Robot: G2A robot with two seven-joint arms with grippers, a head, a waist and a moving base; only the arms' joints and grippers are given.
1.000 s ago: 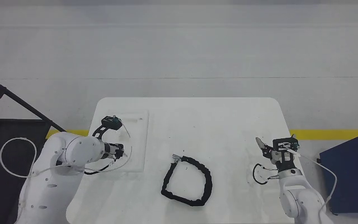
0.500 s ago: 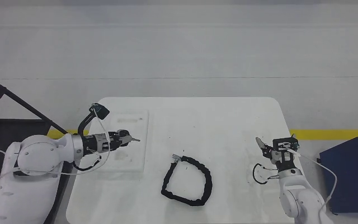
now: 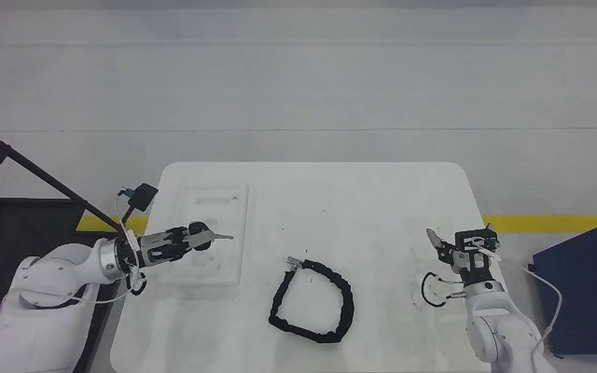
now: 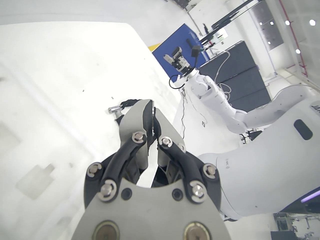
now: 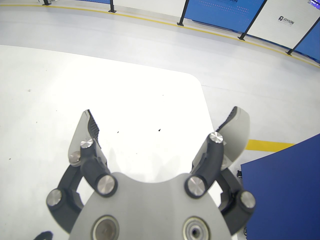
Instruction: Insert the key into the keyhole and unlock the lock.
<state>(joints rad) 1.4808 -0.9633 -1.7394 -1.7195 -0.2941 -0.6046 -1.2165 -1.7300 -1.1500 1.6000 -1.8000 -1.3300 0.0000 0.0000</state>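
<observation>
A black cable lock (image 3: 313, 300) lies coiled at the table's middle, its metal end (image 3: 294, 262) pointing left. In the left wrist view the metal end (image 4: 113, 109) and black cable (image 4: 130, 101) show just beyond the fingertips. My left gripper (image 3: 211, 236) hovers over the white tray (image 3: 229, 200), pointing right, shut on the key (image 3: 225, 237), whose thin silver tip sticks out. Between the closed fingers (image 4: 136, 118) only a dark sliver shows. My right gripper (image 3: 460, 240) stands open near the table's right edge, nothing between its fingers (image 5: 86, 126).
The tray (image 4: 37, 151) has moulded recesses, one of them key-shaped (image 4: 35, 181). A blue cabinet (image 3: 569, 289) stands off the table's right side. The right arm's gripper (image 4: 173, 57) shows far off in the left wrist view.
The left arm drew back to the left and swung its gripper up from the tray to point right with the key in it. The right arm and the lock kept still.
</observation>
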